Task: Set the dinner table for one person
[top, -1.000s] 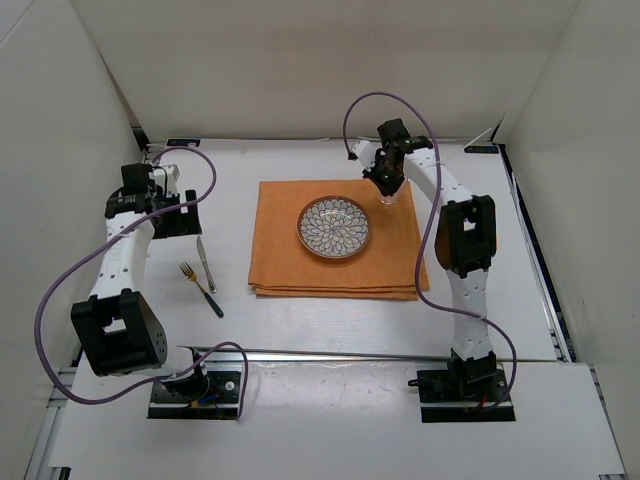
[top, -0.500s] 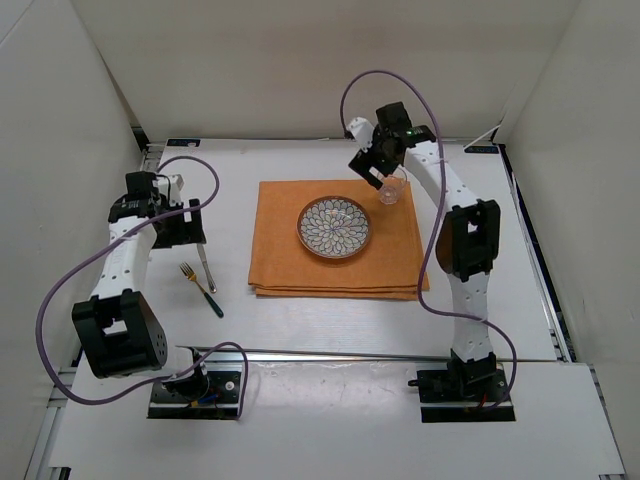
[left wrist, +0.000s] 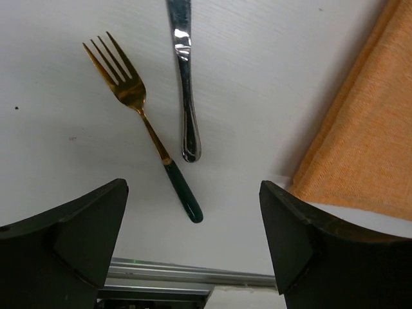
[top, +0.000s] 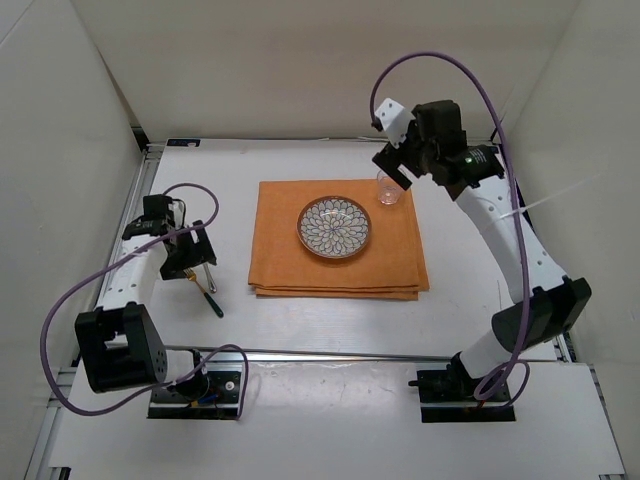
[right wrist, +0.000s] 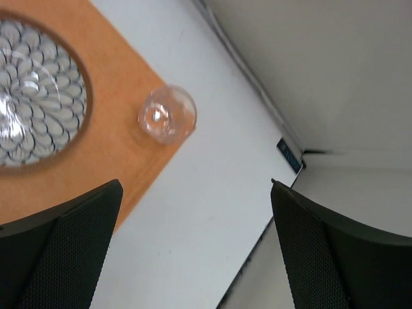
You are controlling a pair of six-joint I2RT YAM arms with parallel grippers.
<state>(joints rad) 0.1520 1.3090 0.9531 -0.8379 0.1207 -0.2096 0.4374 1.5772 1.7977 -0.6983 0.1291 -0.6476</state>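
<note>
On the white dinner table [top: 300,325] lies an orange placemat [top: 280,250] with a patterned plate [top: 335,227] in its middle. A clear glass [top: 388,190] stands upright on the mat's far right corner. My right gripper [top: 398,168] hangs open above and just behind the glass [right wrist: 167,114], holding nothing. Left of the mat lie a gold fork with a dark green handle [left wrist: 138,103] and a silver knife [left wrist: 187,84], side by side. My left gripper [left wrist: 193,212] hovers open over their handle ends, apart from both.
White walls close in the table on three sides. A metal rail [top: 350,352] runs along the near edge by the arm bases. The mat's left edge [left wrist: 360,148] lies just right of the cutlery.
The right gripper opened, let go of the glass, and rose up and to the right. The left arm moved nearer, from beyond the knife to above the cutlery handles.
</note>
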